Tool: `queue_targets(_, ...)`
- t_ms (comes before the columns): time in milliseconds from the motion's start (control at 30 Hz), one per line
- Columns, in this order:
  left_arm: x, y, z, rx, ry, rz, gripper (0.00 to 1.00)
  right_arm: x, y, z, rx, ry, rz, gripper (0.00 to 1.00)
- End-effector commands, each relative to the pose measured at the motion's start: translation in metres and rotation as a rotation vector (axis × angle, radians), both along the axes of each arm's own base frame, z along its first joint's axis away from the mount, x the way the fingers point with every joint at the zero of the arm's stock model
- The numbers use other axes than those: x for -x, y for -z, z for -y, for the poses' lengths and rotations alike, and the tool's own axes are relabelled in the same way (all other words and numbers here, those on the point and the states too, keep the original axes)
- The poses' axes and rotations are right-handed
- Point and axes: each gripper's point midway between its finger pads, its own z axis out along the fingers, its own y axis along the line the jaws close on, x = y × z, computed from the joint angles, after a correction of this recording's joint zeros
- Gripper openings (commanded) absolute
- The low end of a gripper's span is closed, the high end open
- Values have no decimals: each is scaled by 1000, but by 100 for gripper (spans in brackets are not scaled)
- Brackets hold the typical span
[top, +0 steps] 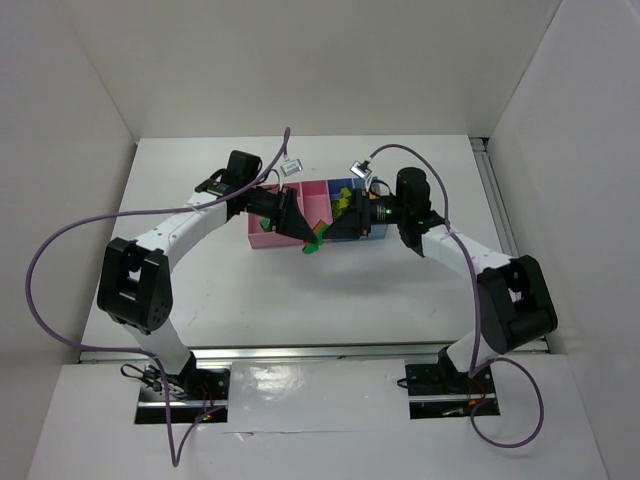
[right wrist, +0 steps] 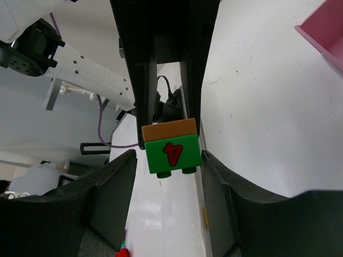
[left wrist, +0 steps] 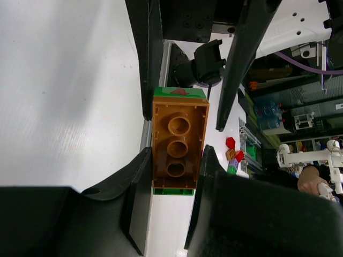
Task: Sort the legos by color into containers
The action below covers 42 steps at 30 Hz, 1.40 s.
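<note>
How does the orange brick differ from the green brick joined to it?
The left hand clamps the orange brick; the right hand's fingers flank the green brick, a gap showing. The green brick bears a red mark; the orange brick's visible faces are plain. Both are stuck together, between the hands.

- Two arms: the left arm [top: 185,225] and the right arm [top: 462,255].
- Two grippers (one per arm): the left gripper [left wrist: 176,158] and the right gripper [right wrist: 169,160].
- Two bricks in close view: one orange brick [left wrist: 179,142] and one green brick [right wrist: 172,152].
- Pink and blue bins [top: 265,235]: too covered to count.
- Two purple cables [top: 40,255] (one per arm).
</note>
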Motion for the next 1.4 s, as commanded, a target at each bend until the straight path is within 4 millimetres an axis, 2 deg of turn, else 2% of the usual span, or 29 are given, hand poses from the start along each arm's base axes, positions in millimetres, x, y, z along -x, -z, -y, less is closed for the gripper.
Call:
queue_targets(0, 7, -23, -2, 68, 45, 94, 0, -5, -20, -8, -38, -22, 98, 58)
queue_targets(133, 8, -22, -3, 68, 48, 103, 0, -11, -22, -10, -49, -10, 104, 51)
queue_targets(300, 7, -21, -3, 58, 41, 97, 0, -13, -19, -11, -46, -10, 96, 34)
queue_targets(333, 8, -20, -3, 55, 41, 88, 0, -12, -17, -11, -42, -10, 86, 26)
queue_targets(467, 0, -15, -6, 25, 2, 98, 0, -15, -5, -9, -2, 31, 57, 13)
queue_targets(633, -14, -12, -18, 1, -62, 84, 0, -18, 13, -7, 56, 65, 3, 13)
queue_targets(700, -27, -12, -29, -9, -117, 76, 0, -22, 20, -6, 87, 92, 0, 13)
queue_targets(800, -36, -16, -42, -9, -172, 88, 0, -25, 18, -5, 100, 111, 12, 12)
queue_targets(867, -44, -10, -51, -37, -226, 59, 0, -29, 21, -4, 112, 137, 6, 12)
queue_targets(933, -53, -10, -59, -56, -281, 61, 0, -44, 28, -7, 149, 198, -14, 12)
queue_targets(967, -59, -4, -66, -81, -322, 44, 0, -51, 29, -7, 167, 225, -5, 12)
queue_targets(1000, -68, -5, -79, -88, -393, 18, 0, -64, 28, -10, 202, 281, 11, 12)
queue_targets(1033, -72, -5, -88, -93, -431, 8, 0, -75, 36, -9, 235, 316, -2, 12)
queue_targets(1067, -77, 5, -98, -113, -488, -20, 0, -81, 38, -13, 257, 334, 1, 12)
queue_targets(1100, -84, 2, -115, -117, -567, -24, 0, -95, 32, -12, 280, 378, -1, 12)
queue_targets(1133, -88, 5, -123, -123, -626, -66, 0, -111, 49, -13, 339, 433, -15, 12)
queue_targets(1167, -89, 12, -131, -141, -671, -96, 0, -116, 50, -19, 358, 438, -8, 12)
queue_targets(1200, -96, 20, -144, -182, -757, -107, 0, -126, 40, -25, 369, 459, 15, 12)
queue_targets(1233, -99, 18, -156, -187, -818, -126, 0, -133, 44, -31, 402, 481, 39, 12)
queue_targets(1267, -99, 21, -162, -196, -852, -140, 0, -140, 58, -37, 436, 486, 32, 12)
queue_targets(1300, -97, 29, -170, -215, -893, -165, 0, -149, 50, -43, 446, 503, 56, 13)
queue_targets(1333, -94, 25, -178, -202, -927, -177, 0, -152, 53, -52, 462, 504, 58, 13)
queue_targets(1367, -93, 23, -182, -192, -941, -155, 0, -157, 71, -59, 498, 497, 50, 15)
